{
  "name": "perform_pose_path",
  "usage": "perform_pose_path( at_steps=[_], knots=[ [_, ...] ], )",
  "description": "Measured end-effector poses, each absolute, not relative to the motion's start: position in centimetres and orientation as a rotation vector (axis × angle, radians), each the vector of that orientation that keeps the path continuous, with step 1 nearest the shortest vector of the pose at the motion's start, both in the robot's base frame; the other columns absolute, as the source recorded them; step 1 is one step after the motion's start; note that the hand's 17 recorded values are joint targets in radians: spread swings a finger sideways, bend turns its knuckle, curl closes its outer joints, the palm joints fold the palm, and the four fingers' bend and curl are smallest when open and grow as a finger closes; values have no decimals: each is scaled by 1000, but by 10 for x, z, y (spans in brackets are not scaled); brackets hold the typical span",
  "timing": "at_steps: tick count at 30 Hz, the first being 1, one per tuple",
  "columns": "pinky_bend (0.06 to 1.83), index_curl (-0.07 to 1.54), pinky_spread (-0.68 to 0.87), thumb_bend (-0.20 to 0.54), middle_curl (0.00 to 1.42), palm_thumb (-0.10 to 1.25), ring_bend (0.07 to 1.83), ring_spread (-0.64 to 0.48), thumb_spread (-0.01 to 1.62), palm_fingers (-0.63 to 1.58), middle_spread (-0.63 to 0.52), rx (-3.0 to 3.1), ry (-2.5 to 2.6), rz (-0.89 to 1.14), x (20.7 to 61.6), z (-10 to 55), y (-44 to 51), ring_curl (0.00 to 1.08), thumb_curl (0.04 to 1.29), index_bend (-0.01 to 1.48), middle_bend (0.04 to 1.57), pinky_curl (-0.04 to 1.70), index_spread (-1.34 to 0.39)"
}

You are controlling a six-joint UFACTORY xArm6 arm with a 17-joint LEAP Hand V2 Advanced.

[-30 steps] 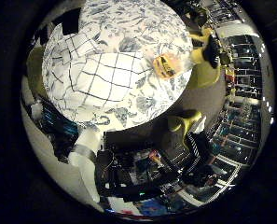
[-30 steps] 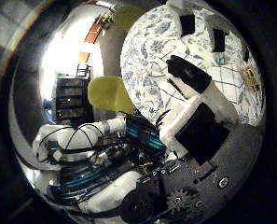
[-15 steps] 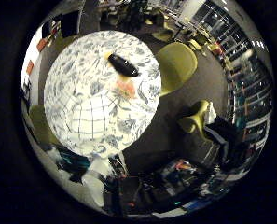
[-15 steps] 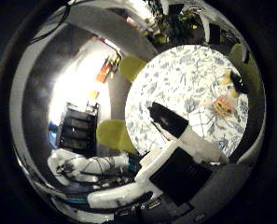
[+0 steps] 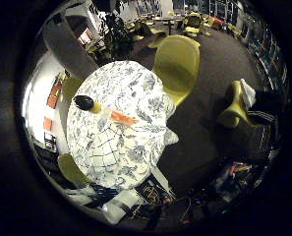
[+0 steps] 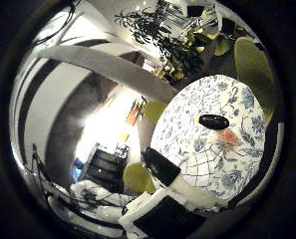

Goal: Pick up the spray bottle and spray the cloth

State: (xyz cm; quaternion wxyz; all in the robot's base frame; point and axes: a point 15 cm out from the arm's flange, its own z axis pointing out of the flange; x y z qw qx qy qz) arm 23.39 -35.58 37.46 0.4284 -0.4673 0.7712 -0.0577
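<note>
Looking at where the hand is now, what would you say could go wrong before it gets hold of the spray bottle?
1. The spray bottle looks to be standing upright on the round table, so it may tip over when fingers touch it.
2. The table looks small in both views, so the hand seems well away; a long descent may drift off target.
3. The bottle stands beside the checked cloth; a sweeping grasp could snag or drag the fabric.

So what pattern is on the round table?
Blue-grey flowers and leaves on white cover the table, clearest in the little finger side palm view.
</note>
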Motion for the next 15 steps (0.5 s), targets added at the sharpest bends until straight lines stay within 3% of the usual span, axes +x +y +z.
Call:
perform_pose_path(
  at_steps=[6,15],
  knots=[
    [408,342,381,-31,353,400,444,206,974,5,179,-1097,1896,-28,225,311,-373,253,283,161,284,516,-189],
    [415,283,351,-29,342,412,396,213,943,17,194,-1063,1843,86,235,251,-374,253,296,146,248,419,-177]
  ],
)
